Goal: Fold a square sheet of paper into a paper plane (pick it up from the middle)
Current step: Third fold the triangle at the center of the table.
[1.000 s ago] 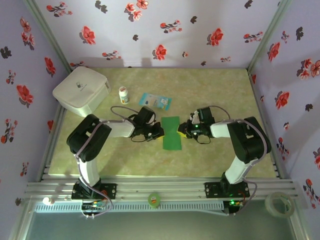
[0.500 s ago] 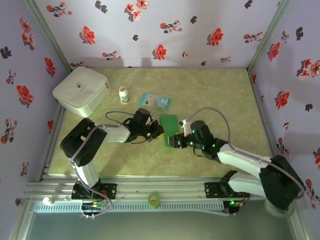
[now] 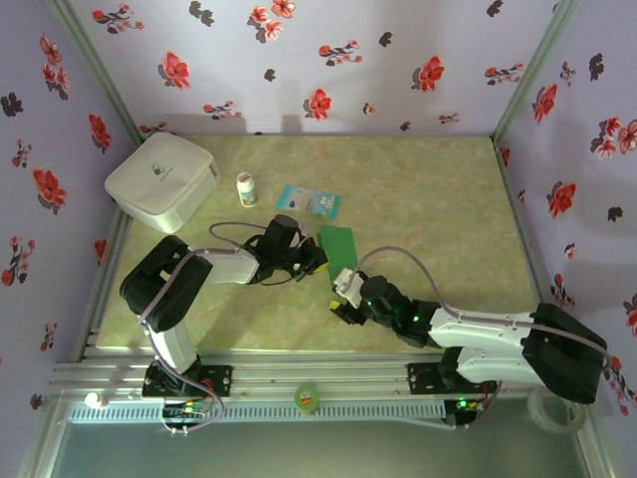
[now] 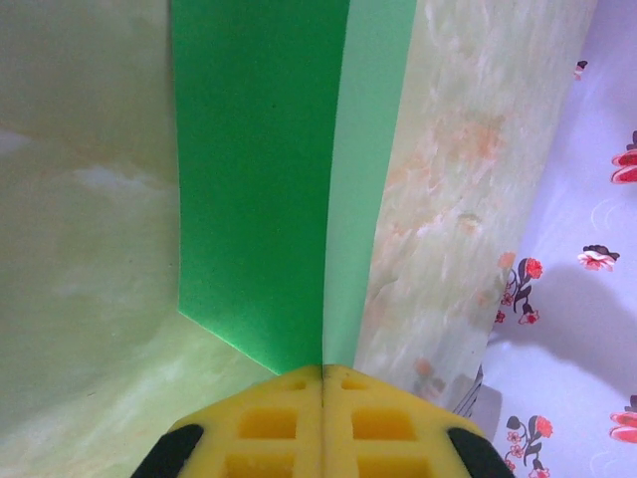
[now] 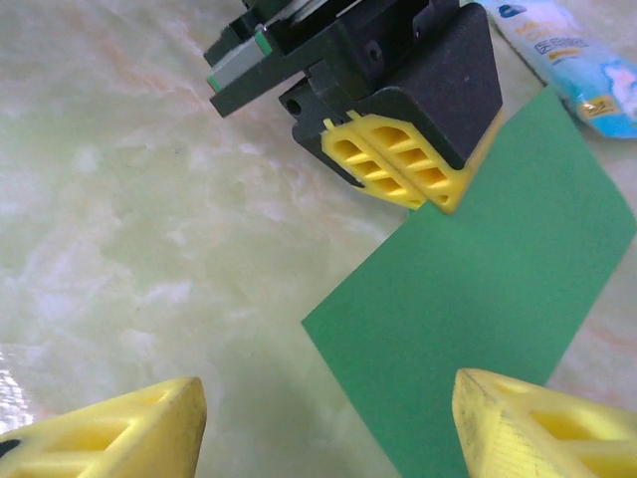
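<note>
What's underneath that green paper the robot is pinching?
The green paper lies over the pale marbled table, which shows all round it. The left gripper is shut on its edge. The patch of table directly beneath the sheet is covered, so anything flat there is hidden.

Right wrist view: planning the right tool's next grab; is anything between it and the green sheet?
Nothing visible does. The open right tool faces the green sheet directly; the left tool, shut on the sheet's far edge, sits beyond it.
</note>
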Available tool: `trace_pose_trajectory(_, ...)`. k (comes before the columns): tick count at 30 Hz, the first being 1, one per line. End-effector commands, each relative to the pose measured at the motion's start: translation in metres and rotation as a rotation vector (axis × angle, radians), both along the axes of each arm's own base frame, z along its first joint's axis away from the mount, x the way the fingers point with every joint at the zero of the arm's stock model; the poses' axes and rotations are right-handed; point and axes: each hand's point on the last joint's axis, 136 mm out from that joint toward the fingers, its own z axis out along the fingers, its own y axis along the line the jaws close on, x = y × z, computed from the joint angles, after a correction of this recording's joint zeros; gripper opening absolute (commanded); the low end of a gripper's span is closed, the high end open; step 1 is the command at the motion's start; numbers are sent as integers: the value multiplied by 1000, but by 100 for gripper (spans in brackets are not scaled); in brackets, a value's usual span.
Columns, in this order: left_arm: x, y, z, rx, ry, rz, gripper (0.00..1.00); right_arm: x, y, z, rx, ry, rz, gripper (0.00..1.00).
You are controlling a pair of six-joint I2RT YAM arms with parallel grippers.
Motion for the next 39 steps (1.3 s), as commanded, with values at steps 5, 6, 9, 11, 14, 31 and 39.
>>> trace_pose_trajectory(5,-2,-6,12,-32,-16,-26,0,17,6,2,-81,-124,-31,63)
trace_pose_trajectory(6,-3,-6,12,-30,-17,-30,0,21,4,2,-94,-142,-54,62)
trace_pose_trajectory(9,-3,-6,13,-28,-19,-34,0,25,7,1,-117,-186,-75,59)
trace_pose_trajectory(11,-3,-6,12,-32,-18,-35,0,28,9,2,-115,-207,-91,57)
trace_pose_trajectory(14,-2,-6,13,-41,-24,-30,0,31,11,6,-101,-229,-109,53)
trace_pose_trajectory(31,-2,-6,13,-40,-21,-29,0,26,12,1,-75,-178,-112,23)
trace_pose_trajectory(39,-2,-4,11,-40,-20,-27,0,23,10,0,-54,-153,-124,17)
